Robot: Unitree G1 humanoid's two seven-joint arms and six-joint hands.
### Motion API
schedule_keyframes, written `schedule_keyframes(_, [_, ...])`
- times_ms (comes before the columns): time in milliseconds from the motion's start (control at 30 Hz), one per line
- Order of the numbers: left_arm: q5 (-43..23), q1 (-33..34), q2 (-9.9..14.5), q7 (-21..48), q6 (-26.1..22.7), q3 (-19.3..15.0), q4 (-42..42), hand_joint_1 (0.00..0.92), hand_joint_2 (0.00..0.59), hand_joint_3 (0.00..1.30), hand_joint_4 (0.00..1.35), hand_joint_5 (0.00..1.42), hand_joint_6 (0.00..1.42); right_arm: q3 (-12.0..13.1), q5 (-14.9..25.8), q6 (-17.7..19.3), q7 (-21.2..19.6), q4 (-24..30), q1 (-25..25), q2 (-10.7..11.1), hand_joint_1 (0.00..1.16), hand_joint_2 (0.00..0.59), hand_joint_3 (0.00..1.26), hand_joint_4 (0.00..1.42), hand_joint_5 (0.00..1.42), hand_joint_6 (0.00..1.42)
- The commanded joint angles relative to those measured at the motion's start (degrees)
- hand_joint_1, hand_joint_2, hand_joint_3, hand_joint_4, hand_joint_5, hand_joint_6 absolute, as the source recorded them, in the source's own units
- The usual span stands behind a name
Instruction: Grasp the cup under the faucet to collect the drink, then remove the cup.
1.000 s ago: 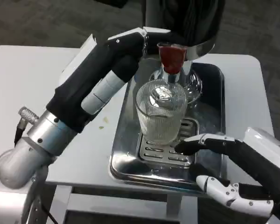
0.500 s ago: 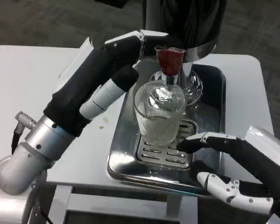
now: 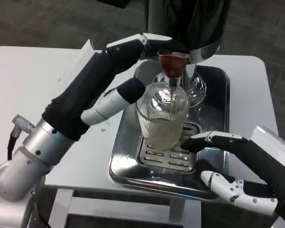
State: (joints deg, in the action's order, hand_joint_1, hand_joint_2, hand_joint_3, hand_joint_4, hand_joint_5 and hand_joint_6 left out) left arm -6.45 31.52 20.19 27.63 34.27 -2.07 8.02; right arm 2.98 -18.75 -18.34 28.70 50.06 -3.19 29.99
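Since a second ago our left hand (image 3: 133, 47) has pressed onto the red tap (image 3: 173, 62) at twelve o'clock, grip unclear, so drink streams into the cup (image 3: 162, 114) on the tray (image 3: 126, 164), our right hand's (image 3: 237, 161) fingers apart at its base.

Cup (image 3: 162, 116) under faucet (image 3: 173, 64), on tray (image 3: 128, 164).

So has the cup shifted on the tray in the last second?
No. The cup sits on the same spot of the tray's grate, under the red faucet; our left hand moved slightly.
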Motion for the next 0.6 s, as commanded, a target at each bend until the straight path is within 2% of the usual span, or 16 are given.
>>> schedule_keyframes(33, [3.2,-2.1,2.1,0.7,2.6,1.0,0.9,0.000,0.087,0.52,0.39,0.41,0.34,-0.1,-0.2,-0.5,-0.6,0.8,-0.6,-0.4,0.36,0.503,0.33,0.29,0.19,0.09])
schedule_keyframes(333, [6.0,-2.4,3.2,-1.7,6.4,1.6,2.0,0.000,0.088,0.52,0.40,0.41,0.34,-0.5,-0.2,-0.8,-1.2,0.3,-0.5,-1.0,0.36,0.503,0.33,0.29,0.19,0.09])
schedule_keyframes(600, [6.2,-2.6,3.4,-2.9,6.9,1.7,2.3,0.000,0.089,0.53,0.40,0.42,0.34,-0.3,0.0,-1.3,-1.7,0.1,-0.6,-1.1,0.36,0.508,0.33,0.29,0.20,0.11])
